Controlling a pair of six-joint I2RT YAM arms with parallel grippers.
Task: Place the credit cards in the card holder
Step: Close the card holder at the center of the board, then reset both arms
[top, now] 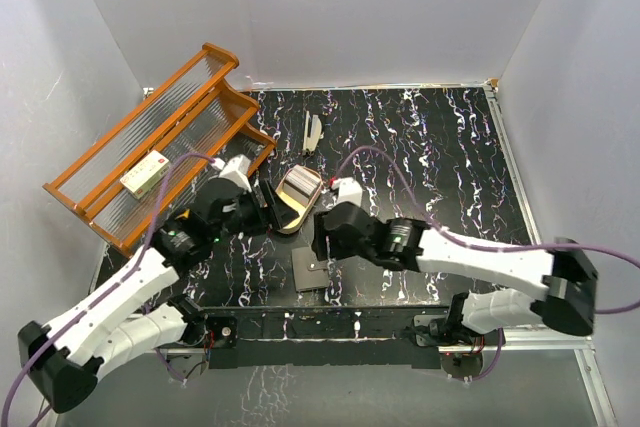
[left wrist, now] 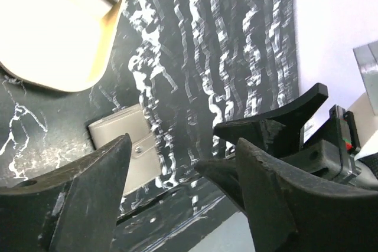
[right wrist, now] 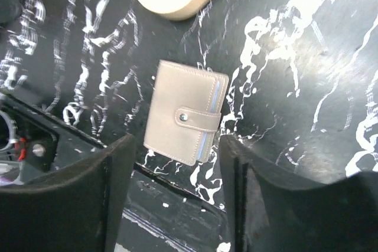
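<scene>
Card holder: lies flat and closed on the table, snap strap facing up. In the right wrist view its long axis runs top to bottom with a slight lean. The strap wraps over its right-hand edge, where a thin bluish line of sleeves shows.
Its place: near the front edge of the table, just short of the tan tray — apart from it, not touching.
Credit cards: a pale striped stack inside the tray, long axis along the tray's length, running away from the arms and leaning a little to the right.
Hard to make out: both wrist views wash the tray out to white and cut it off at the frame edge, so the credit cards cannot be read there. The left wrist view shows only part of the card holder, the rest hidden behind a finger.
Left claw: spread wide and empty at the tray's near-left end. The arm reaches forward and inward from its base.
Right claw: spread wide and empty over the card holder, one finger to each side — no contact visible. The arm stretches leftward across the table with the wrist bent down.
Rack: orange, far left, with a white box on it.
</scene>
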